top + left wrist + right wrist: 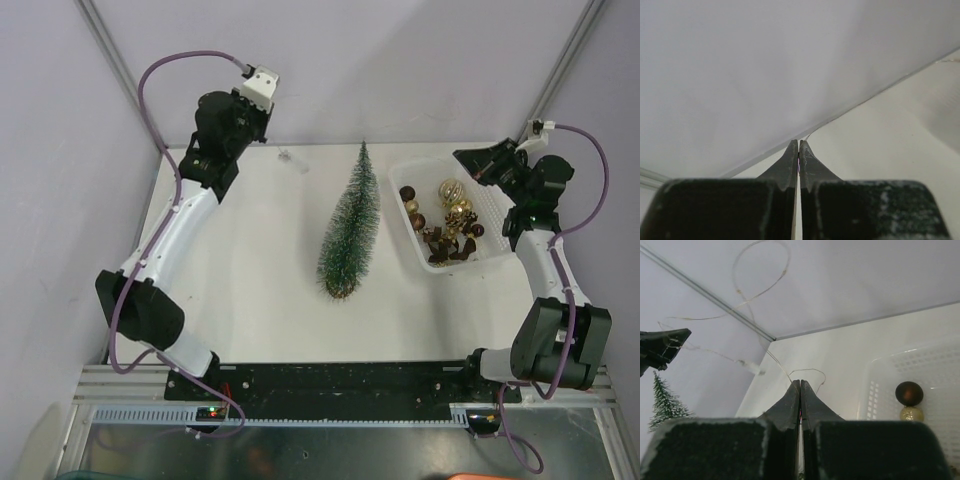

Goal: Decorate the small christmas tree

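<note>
The small christmas tree (350,225) stands upright mid-table, dark green with frosted bristles and bare of ornaments; its top shows in the right wrist view (665,400). A thin wire light string (747,302) loops in the air between the two arms. My left gripper (798,142) is shut at the back left of the table, with the wire (812,134) coming out at its tips. My right gripper (800,382) is shut on the same wire, above the basket's far edge. The left gripper (662,347) also shows across from it.
A white perforated basket (420,175) at the right holds brown and gold baubles (445,215). A small clear piece (287,155) on the wire hangs near the back edge. Purple-grey walls close in the back and sides.
</note>
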Robot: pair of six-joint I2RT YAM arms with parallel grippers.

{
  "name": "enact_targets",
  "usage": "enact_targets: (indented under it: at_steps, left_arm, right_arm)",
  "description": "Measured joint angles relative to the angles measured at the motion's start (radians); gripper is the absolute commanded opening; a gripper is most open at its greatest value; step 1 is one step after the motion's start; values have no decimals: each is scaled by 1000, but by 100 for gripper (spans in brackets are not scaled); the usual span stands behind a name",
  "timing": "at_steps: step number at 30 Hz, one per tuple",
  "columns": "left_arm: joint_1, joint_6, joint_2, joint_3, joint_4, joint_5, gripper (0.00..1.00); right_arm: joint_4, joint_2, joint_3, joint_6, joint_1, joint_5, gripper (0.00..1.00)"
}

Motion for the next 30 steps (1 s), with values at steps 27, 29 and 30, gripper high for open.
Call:
enact_targets:
  at_steps: [27,29,30]
  left_arm:
    - [-19,-129,-220,-571,-276,361,2]
    - [-39,-145,-205,-570,-269,377,2]
    - [-49,-152,-196,-570,-265,384,2]
  right_arm:
    - [-524,28,226,-466,309,651,0]
    - [-555,43,231,-467,310,669,0]
    - [-578,55,242,-468,311,681,0]
